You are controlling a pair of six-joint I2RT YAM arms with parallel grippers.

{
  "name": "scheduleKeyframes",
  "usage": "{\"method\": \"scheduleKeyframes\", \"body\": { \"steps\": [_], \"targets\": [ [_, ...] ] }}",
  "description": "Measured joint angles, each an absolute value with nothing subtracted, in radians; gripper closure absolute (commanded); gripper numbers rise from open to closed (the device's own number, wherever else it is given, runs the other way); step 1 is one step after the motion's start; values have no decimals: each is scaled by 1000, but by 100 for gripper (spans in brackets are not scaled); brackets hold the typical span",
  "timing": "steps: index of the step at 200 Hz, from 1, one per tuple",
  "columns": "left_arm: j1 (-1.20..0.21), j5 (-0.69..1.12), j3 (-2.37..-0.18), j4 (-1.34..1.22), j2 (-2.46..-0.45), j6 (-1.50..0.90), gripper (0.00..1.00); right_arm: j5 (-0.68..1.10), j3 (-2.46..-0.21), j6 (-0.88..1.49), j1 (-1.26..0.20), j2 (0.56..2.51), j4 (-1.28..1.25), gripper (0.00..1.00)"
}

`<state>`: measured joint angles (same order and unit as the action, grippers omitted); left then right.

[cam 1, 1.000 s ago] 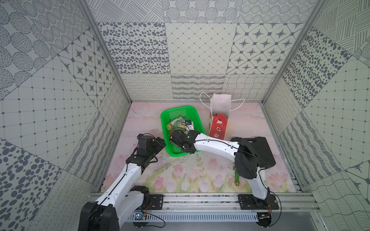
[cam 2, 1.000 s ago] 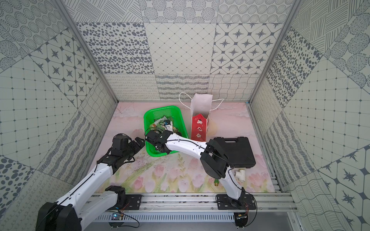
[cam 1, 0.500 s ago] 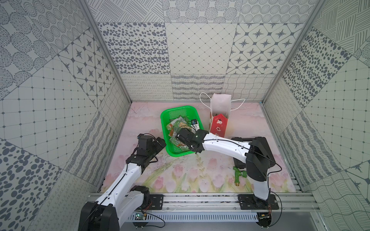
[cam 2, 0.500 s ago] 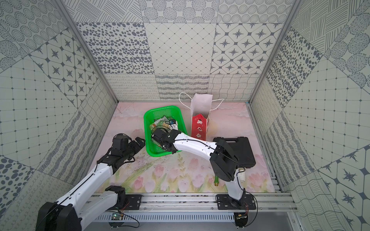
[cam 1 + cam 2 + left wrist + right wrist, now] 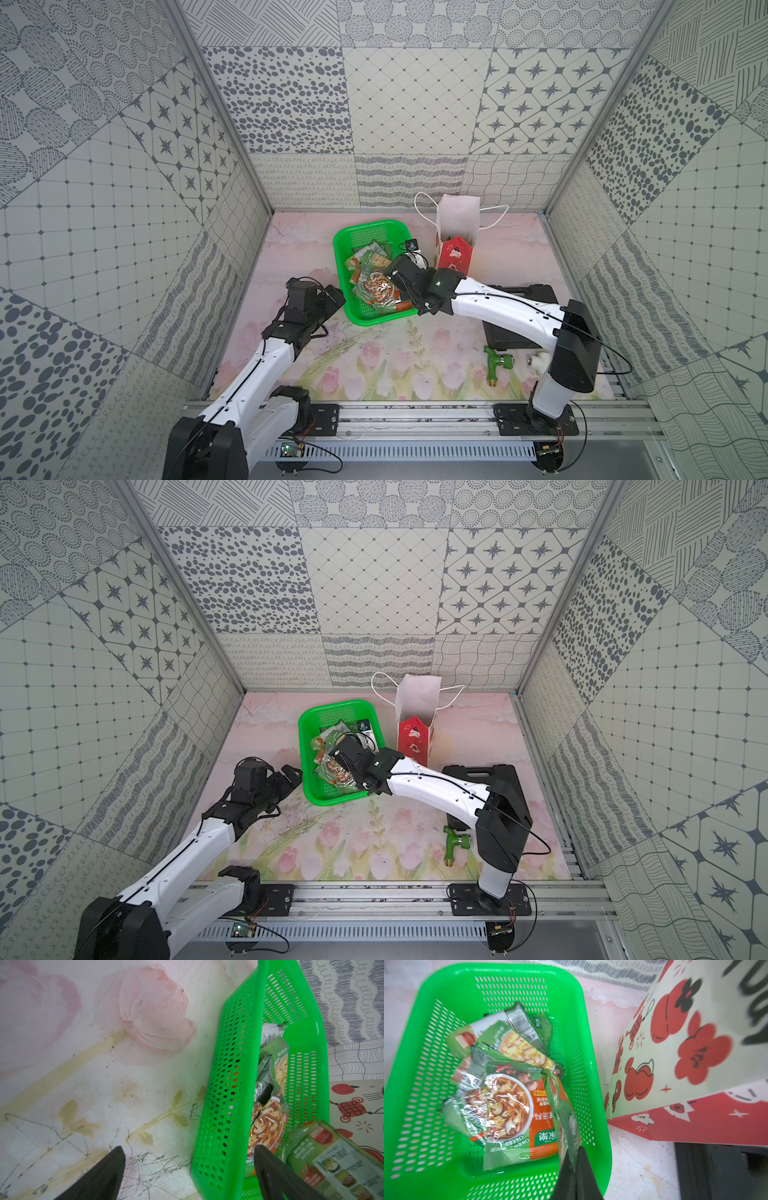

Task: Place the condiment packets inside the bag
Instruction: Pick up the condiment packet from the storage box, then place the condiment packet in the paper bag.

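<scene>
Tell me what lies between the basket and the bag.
Only a bare strip of table. The right wrist view shows it: the basket and the bag stand apart.

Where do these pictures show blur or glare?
Right wrist view: the bag is blurred near the edge, and glare sits on the condiment packets. Left wrist view: the green basket is sharp. Both top views: even light, no strong shadows.
</scene>
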<state>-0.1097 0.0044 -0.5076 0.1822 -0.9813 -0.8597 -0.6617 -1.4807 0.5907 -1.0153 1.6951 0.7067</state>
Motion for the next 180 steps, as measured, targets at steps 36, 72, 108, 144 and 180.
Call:
{"method": "scheduleKeyframes", "body": {
  "steps": [36, 72, 108, 144, 180],
  "targets": [
    [-110, 23, -500, 172, -978, -859, 1, -653, -1481, 533, -1020, 1580, 646, 100],
    [-110, 32, -498, 161, -973, -859, 1, -658, -1482, 488, -1020, 1477, 593, 100],
    [-110, 41, -498, 149, -973, -859, 0, -712, -1527, 456, -1018, 1411, 568, 100],
    [-110, 42, -497, 146, -968, -859, 0, -803, -1574, 434, -993, 1373, 553, 100],
    [-110, 41, -496, 146, -960, -859, 1, -897, -1604, 415, -928, 1360, 548, 100]
  ]
}}
